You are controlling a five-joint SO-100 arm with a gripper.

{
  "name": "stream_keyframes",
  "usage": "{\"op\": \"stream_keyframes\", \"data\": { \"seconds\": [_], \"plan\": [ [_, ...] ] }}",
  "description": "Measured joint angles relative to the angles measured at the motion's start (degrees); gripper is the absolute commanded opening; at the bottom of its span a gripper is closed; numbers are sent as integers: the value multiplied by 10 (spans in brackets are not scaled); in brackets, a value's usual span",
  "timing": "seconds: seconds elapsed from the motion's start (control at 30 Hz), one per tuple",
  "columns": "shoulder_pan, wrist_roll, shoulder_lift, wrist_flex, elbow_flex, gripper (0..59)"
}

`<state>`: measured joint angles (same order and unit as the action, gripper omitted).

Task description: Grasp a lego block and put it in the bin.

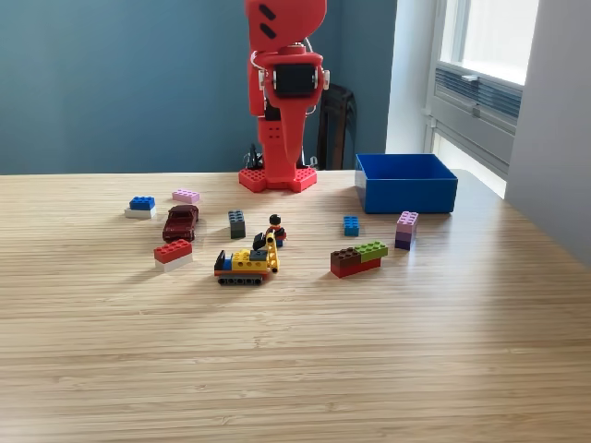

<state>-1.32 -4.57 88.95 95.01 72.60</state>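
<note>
Nothing is sitting in the bin (pixel 406 194) as far as its visible inside shows, so the whole job is looking undone. Nearest, one yellow tracked vehicle (pixel 245 266) and one brown-green-red stack (pixel 358 259) are waiting mid-frame; six smaller blocks, one dark red car (pixel 180 221) and one minifigure (pixel 275 228) are lying behind. Farthest, right of centre, the bin is standing beside the red arm (pixel 280 92), whose gripper is pointing straight down, jaws unreadable.

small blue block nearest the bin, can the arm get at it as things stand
Probably yes. The small blue block sits alone on bare table, apart from the bin and the purple stack, with nothing over it. The arm is folded upright at its base; its claw's state cannot be told.
</note>
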Motion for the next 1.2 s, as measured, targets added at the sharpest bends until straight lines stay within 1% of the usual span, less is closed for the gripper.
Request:
{"op": "stream_keyframes", "data": {
  "seconds": [0.13,0.57,1.03,1.2],
  "plan": [
    [44,11,0,-9,1,1],
    [237,61,0,-48,43,1],
    [403,132,0,-51,43,1],
    [455,161,0,-76,43,1]
  ]
}}
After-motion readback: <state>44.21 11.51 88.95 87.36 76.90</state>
